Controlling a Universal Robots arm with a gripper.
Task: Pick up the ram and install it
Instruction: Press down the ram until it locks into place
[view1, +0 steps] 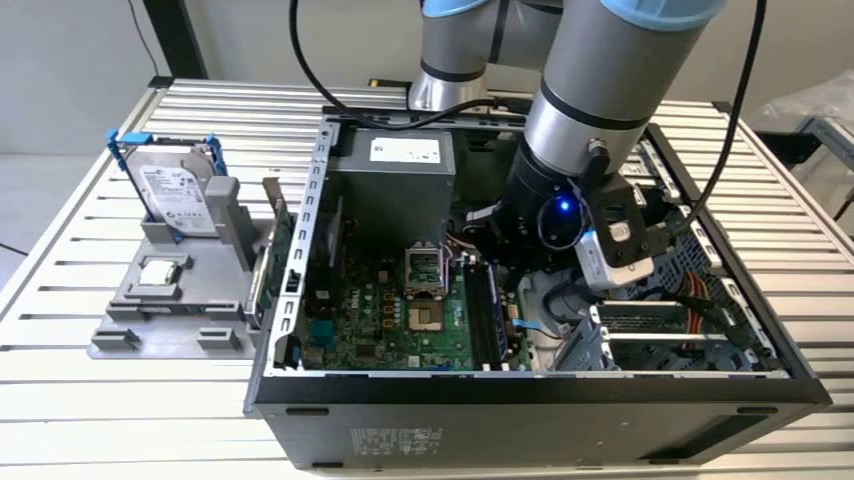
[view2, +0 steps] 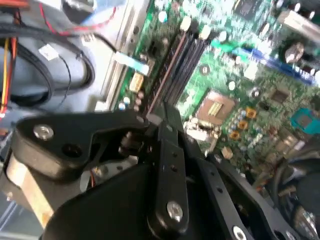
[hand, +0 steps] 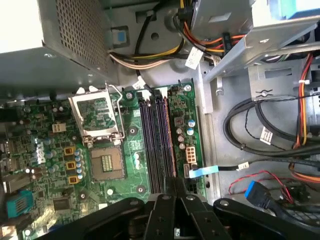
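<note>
My arm's grey cylindrical shell (view1: 601, 80) looks like smooth satin metal under a glossy blue plastic band. My black gripper (hand: 170, 187) has matt, smooth links with bright metal screw heads; in the second wrist view one link (view2: 170, 180) shows a soft sheen. The green motherboard (hand: 50, 150) is glossy lacquered board, and its black memory slots (hand: 150, 140) are shiny plastic. The thin dark ram stick (hand: 166, 135) has a dull, coppery edge. The open silver socket frame (hand: 95, 112) is polished metal. The grey computer case wall (hand: 65, 40) is matt perforated sheet metal. The ribbed table (view1: 80, 400) looks like brushed aluminium.
</note>
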